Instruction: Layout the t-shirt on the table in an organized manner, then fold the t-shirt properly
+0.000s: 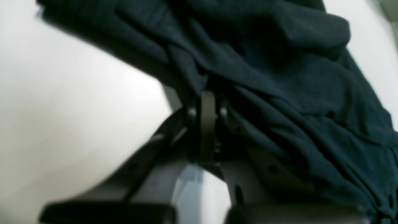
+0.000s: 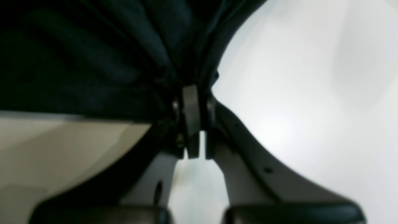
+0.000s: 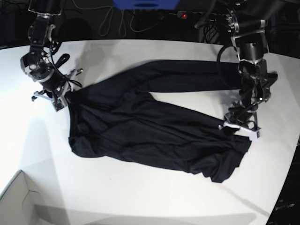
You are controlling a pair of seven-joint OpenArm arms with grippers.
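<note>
Where the smooth white table (image 3: 140, 197) shows a pale box corner (image 3: 18, 201) at 7 o'clock, the right gripper (image 3: 63, 96) at 9 o'clock has its fingers clamped on the plain black long-sleeved thin-fabric t-shirt (image 3: 154, 126). The shirt lies rumpled across the centre, one sleeve reaching toward 2 o'clock. At 3 o'clock the left gripper (image 3: 236, 123) pinches its edge, fingers together on cloth.

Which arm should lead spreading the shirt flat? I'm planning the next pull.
Probably the left gripper: it is shut on the t-shirt beside the bunched, crumpled end. The right gripper can anchor its pinched corner.
</note>
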